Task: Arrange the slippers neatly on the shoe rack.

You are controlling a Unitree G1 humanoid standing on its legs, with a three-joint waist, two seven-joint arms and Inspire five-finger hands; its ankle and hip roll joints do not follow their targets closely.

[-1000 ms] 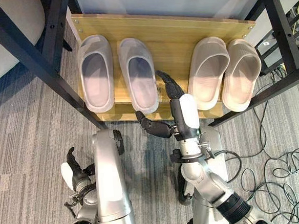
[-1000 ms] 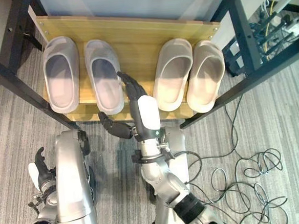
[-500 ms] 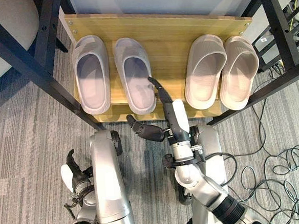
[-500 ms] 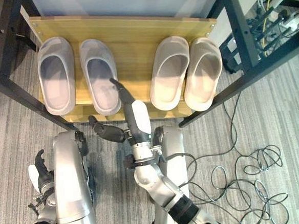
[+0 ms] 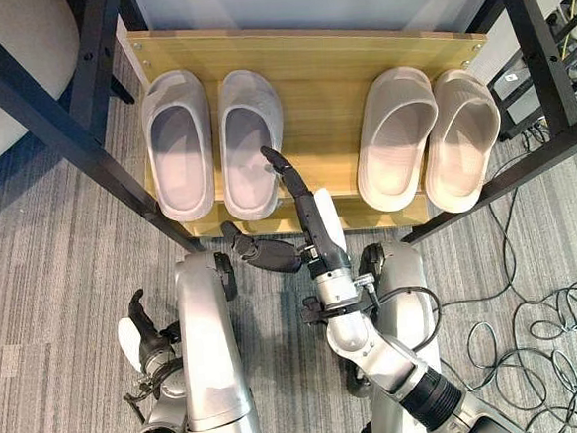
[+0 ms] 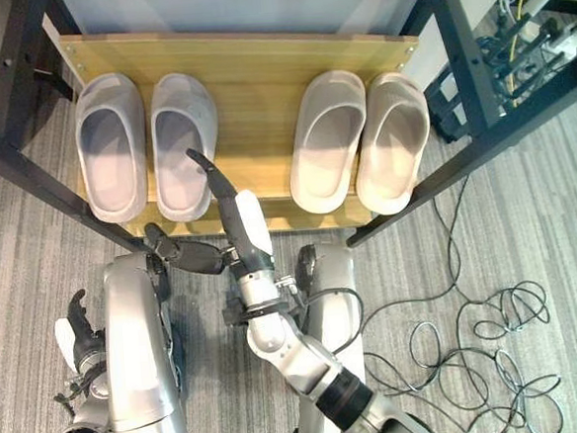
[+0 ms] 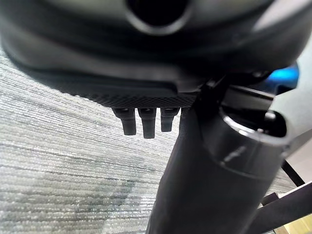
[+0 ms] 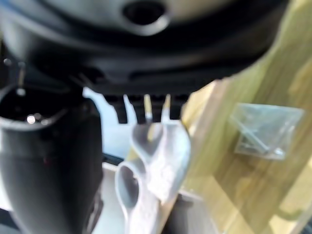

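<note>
A: Two pairs sit on the shoe rack (image 5: 317, 61) now. What did the right hand (image 5: 303, 208) just do?

B: A second ago its straight, spread fingers lay against the right side of the inner grey slipper (image 5: 251, 143), which then angled away from its mate. Since then the hand has swept leftward along the shelf, and that slipper has gone with it. It now lies close beside the outer grey slipper (image 5: 177, 143), nearly parallel, toes toward the back.

A: Is the hand holding anything?

B: No. The fingers are extended, the thumb stuck out to the left over the floor, nothing pinched. The fingertips reach just beside the slipper's middle; I can't tell whether they touch it.

A: And the left hand (image 5: 138, 336)?

B: Low by the robot's side over the carpet, fingers loosely relaxed, idle.

A: The beige pair (image 5: 429, 139)?

B: Unmoved, side by side at the right of the shelf, well apart from the grey pair.

A: So the task?

B: I judge it nearly finished; both pairs look tidy.
</note>
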